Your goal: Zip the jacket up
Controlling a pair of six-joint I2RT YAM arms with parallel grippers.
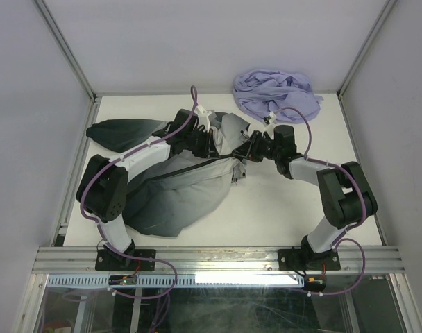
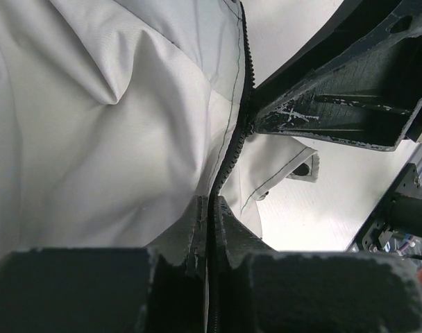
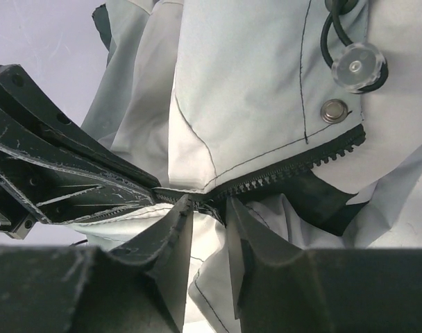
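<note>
Jacket [image 1: 176,198], zipper [image 3: 280,172] nipped by left end effector [image 2: 209,202], right end effector [image 3: 207,205] closing on it

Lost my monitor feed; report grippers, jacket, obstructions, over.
Left gripper shut on dark front zipper of black-to-grey jacket. Right gripper closing on same zipper, beside it. Teeth past right gripper look unjoined. Lavender-purple cloth garment lies apart, nothing blocking.

Bright, even overhead light fills the top view, with soft shadows beside the jacket [image 1: 176,194]. Wrist views show fabric sharp; near end effector fingers [image 2: 72,291] are dark and blurred; the surface [image 2: 322,208] glares white.
</note>
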